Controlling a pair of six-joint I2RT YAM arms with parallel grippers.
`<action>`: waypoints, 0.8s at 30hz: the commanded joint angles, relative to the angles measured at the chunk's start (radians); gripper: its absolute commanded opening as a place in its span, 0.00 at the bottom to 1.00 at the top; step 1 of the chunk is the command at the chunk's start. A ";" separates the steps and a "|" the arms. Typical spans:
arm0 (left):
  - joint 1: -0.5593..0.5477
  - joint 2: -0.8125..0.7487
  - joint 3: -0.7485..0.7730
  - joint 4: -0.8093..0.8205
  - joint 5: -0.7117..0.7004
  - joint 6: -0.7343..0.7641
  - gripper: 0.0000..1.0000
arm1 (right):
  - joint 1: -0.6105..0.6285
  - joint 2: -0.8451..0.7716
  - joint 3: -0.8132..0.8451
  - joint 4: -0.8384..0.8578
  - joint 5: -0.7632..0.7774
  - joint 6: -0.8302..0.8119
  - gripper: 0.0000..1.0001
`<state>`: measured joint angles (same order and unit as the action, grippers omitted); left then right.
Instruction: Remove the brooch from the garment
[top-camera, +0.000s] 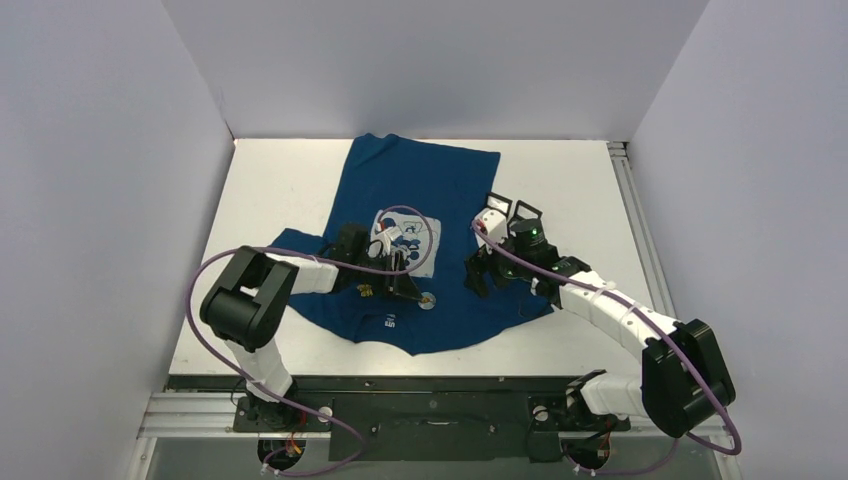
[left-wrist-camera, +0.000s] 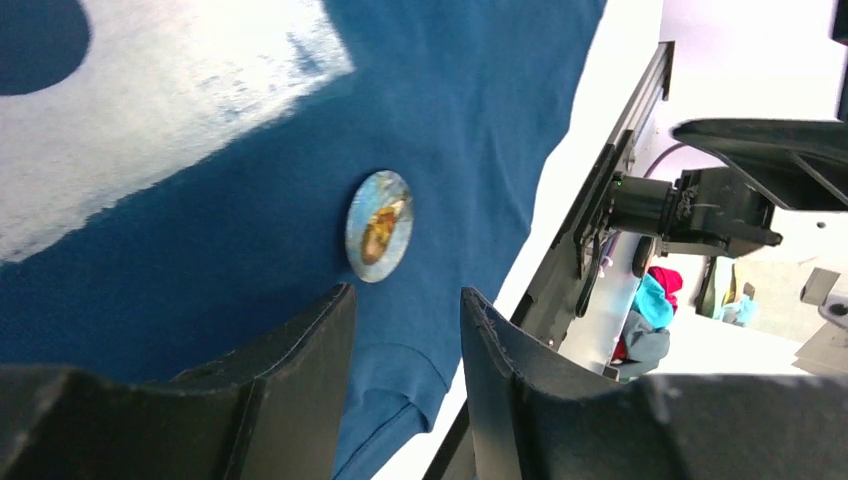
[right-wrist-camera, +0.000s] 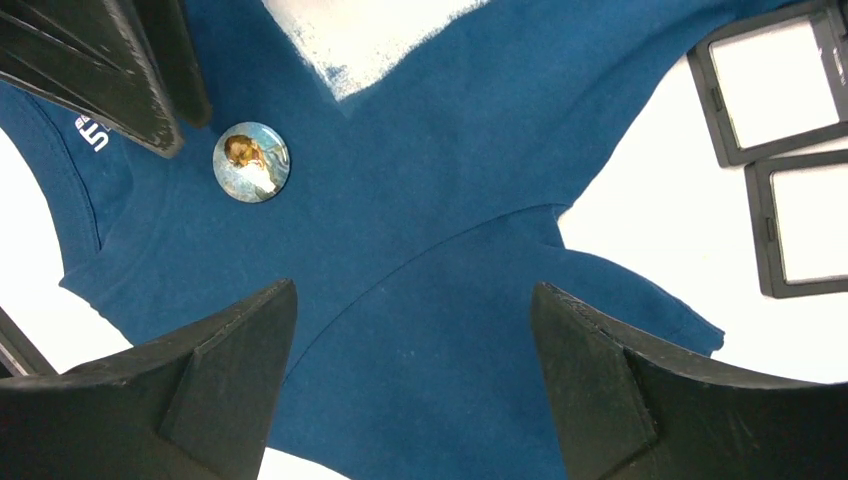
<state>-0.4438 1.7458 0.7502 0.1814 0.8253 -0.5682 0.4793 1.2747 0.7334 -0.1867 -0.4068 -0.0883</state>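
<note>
Your left gripper (left-wrist-camera: 405, 300) may pinch loose shirt (left-wrist-camera: 480, 100) cloth instead of the brooch (left-wrist-camera: 379, 226): its jaws stand at a narrow gap, empty, with the round brooch just beyond the tips, pinned between the pale print (left-wrist-camera: 150, 110) and the hem. A pull could then drag the whole shirt. Your left arm (top-camera: 300, 275) reaches low across the shirt; your right gripper (right-wrist-camera: 415, 300) hovers spread wide above the cloth, holding nothing

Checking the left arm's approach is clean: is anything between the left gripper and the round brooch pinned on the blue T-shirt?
Nothing visible does. The round picture brooch lies just past the open left gripper, with only bare dark blue T-shirt fabric between them. The right gripper is off to the side.
</note>
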 joint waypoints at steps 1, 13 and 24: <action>-0.007 0.041 0.035 0.090 -0.022 -0.039 0.39 | 0.024 -0.028 -0.008 0.088 0.026 -0.022 0.81; -0.035 0.108 0.053 0.117 -0.016 -0.077 0.36 | 0.050 -0.041 -0.020 0.094 0.041 -0.044 0.79; -0.045 0.046 0.018 0.212 0.018 -0.140 0.22 | 0.089 -0.032 -0.023 0.103 0.029 -0.041 0.73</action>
<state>-0.4793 1.8339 0.7727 0.3210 0.8181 -0.6834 0.5407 1.2591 0.7174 -0.1455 -0.3710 -0.1196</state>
